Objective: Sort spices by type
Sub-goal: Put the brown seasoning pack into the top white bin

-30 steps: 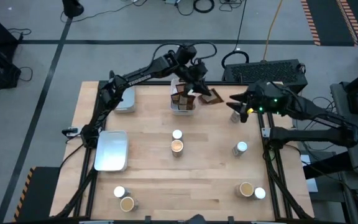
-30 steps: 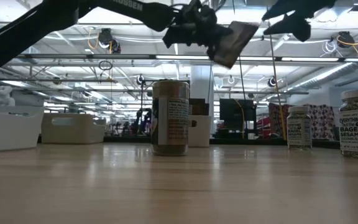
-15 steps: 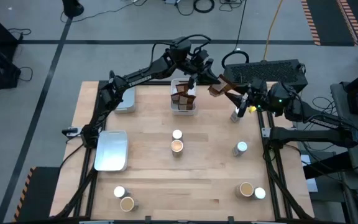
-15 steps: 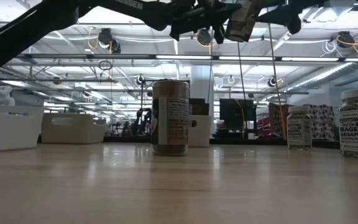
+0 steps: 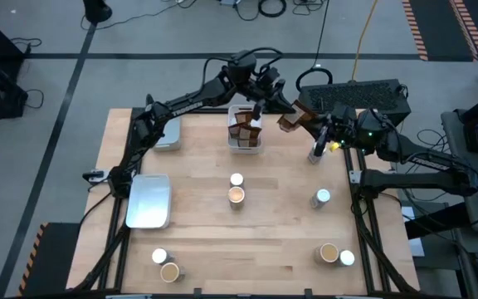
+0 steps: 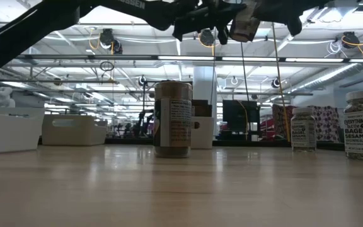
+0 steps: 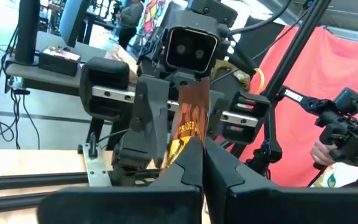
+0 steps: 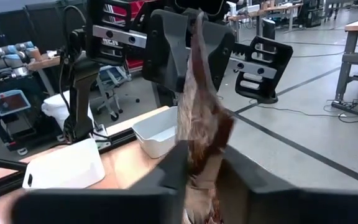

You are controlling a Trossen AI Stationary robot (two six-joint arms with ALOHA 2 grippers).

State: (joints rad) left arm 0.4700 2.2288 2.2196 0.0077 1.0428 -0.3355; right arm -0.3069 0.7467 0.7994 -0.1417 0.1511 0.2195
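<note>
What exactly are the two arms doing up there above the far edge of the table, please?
Both are pinching one dark brown packet in mid-air, beside the white tray that already holds similar packets. The left gripper is shut on one end and the right gripper has closed on the other, so it looks like a handover. Round jars stand unsorted on the table.

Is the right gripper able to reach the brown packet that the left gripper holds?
Probably yes: the right gripper has already met the left gripper above the table's far edge, and both are shut on the brown packet.
</note>
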